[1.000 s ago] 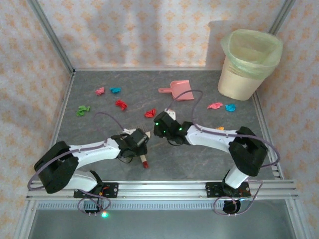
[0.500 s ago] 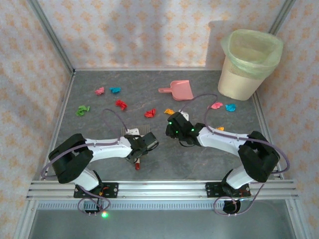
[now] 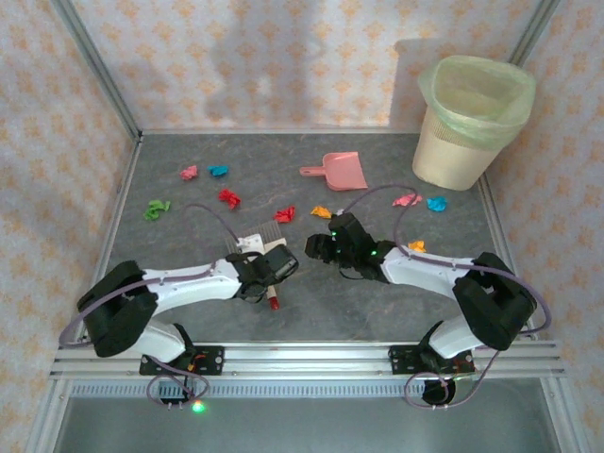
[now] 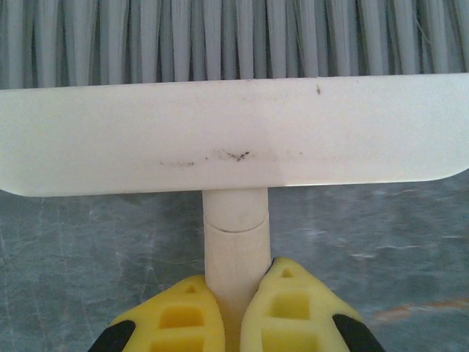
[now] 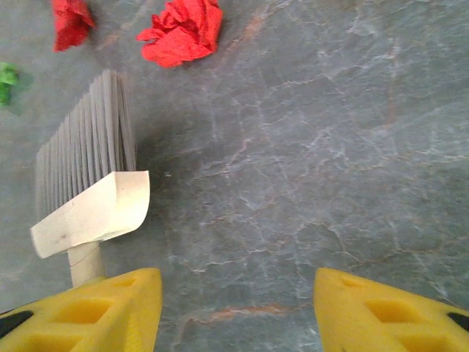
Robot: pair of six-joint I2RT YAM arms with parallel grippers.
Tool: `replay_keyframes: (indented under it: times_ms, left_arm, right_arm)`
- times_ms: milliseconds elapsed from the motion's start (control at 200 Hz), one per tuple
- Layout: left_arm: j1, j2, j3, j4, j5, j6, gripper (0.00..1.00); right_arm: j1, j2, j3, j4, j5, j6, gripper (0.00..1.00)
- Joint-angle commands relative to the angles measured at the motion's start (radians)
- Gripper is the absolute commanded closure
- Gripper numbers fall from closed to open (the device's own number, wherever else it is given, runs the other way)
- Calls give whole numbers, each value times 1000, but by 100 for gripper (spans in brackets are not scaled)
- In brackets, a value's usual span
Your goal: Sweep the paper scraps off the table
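A brush with a white head (image 3: 253, 242), grey bristles and a red-tipped handle lies on the dark grey table (image 3: 377, 302). My left gripper (image 3: 267, 274) is shut on the cream brush handle (image 4: 234, 242), its yellow fingers (image 4: 293, 312) pinching it just below the head (image 4: 227, 136). Just right of the brush, my right gripper (image 3: 311, 249) stands open with only bare table between its fingers (image 5: 237, 301). Paper scraps lie beyond: red (image 3: 284, 214), red (image 3: 228, 197), orange (image 3: 321, 212), green (image 3: 157, 209), pink (image 3: 190, 173), blue (image 3: 218, 171). The right wrist view shows a red scrap (image 5: 183, 33) past the bristles (image 5: 88, 147).
A pink dustpan (image 3: 338, 171) lies at the back centre. A cream bin (image 3: 472, 121) with a green liner stands at the back right, with pink (image 3: 408, 199) and blue (image 3: 435, 203) scraps before it. An orange scrap (image 3: 416, 246) sits by my right arm.
My left gripper has shut on the brush handle. My right gripper has opened wider and drawn off to the right of the brush.
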Motion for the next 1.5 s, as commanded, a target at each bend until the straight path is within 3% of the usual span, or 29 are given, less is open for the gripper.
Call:
replay_keyframes:
  times_ms: [0,170,395,886,1216,1496]
  left_arm:
    - [18,-76,-3,17,-18,44,100]
    - [52,-153,0,40,135,107,100]
    - [63,-178,65,-2,278,151,100]
    - [69,-142,100,20,366,148,100]
    - [69,-151,98,10,351,150,100]
    - [70,-155,98,17,357,157,100]
  right_arm:
    - [-46,-19,-40,173,-187,39,41]
    - [-52,-14,-56,296,-328,71,38]
    - [-53,9,-63,373,-385,118,38]
    - [-53,77,-45,393,-398,171,47]
    - [-60,87,-47,415,-403,201,66]
    - [-72,91,-62,446,-393,251,97]
